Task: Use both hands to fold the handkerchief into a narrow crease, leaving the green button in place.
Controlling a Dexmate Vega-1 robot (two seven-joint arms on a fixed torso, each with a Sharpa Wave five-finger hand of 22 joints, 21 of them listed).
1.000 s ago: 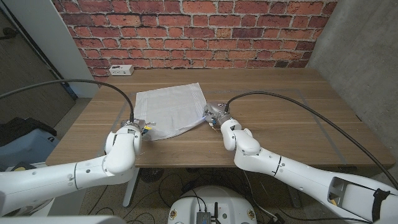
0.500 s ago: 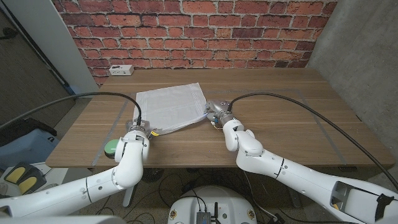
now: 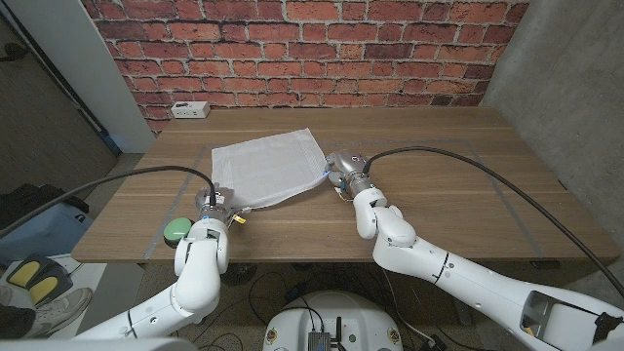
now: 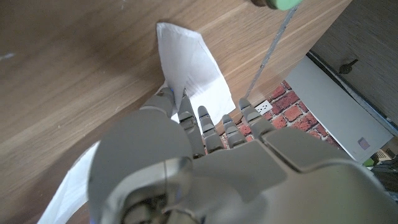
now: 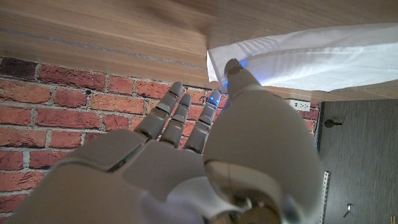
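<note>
Both hands pinch the white handkerchief [image 3: 267, 172] at frame centre: left hand [image 3: 216, 203] on its near-left corner, right hand [image 3: 340, 172] on its right corner. Green button [image 3: 177, 230] lower left. We judge fold beginning; next, carry corners across.

Setting: robot test lab or workshop space | Evidence: a bare wooden table [image 3: 458, 185] is being backed by an exposed red brick wall [image 3: 312, 49] | a grey concrete wall [image 3: 575, 88] is being seen at the right | a white power strip [image 3: 189, 110] is lying at the table's far edge | cables [image 3: 292, 292] are trailing beneath
</note>
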